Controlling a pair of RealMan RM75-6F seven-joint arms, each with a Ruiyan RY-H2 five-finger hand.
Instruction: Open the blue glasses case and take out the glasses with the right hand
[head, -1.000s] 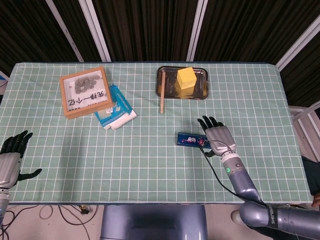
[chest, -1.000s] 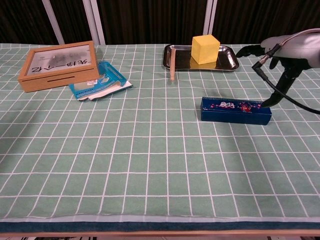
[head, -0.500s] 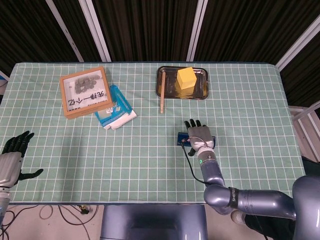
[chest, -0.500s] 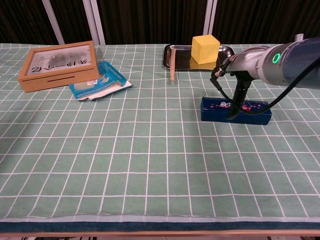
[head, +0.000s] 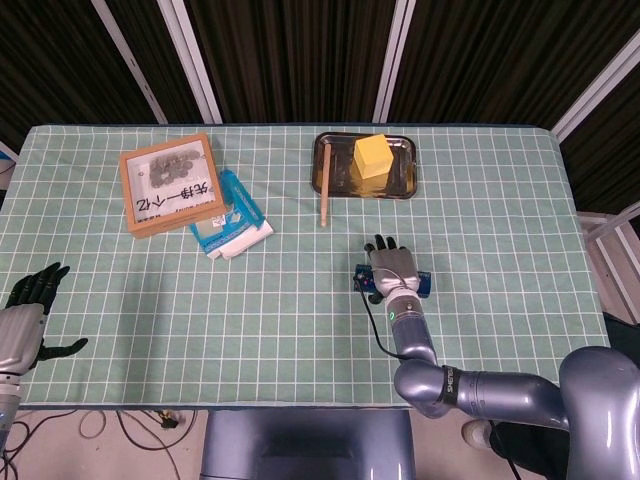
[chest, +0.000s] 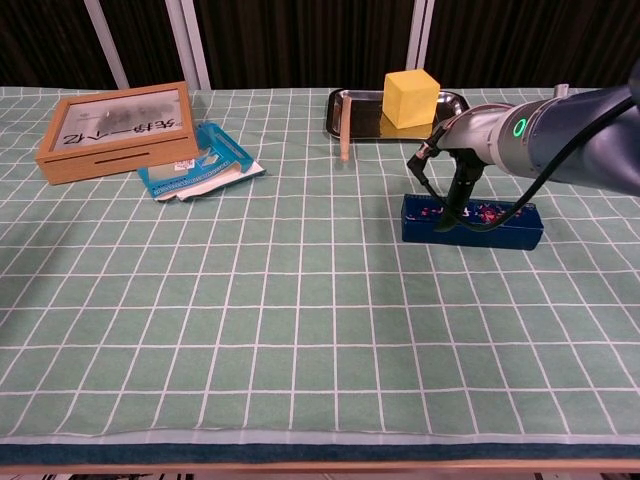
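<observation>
Blue glasses case (chest: 500, 226) shows partly from the chest; overhead, right robot hand (head: 393, 268) covers it, grip unclear.

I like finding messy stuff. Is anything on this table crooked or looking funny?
Yes, a little. The wooden stick leans half in the metal tray, half out on the cloth. The blue packet sits crooked, tucked against the wooden box, with white paper poking out under it. Nothing looks spilled or broken.
</observation>
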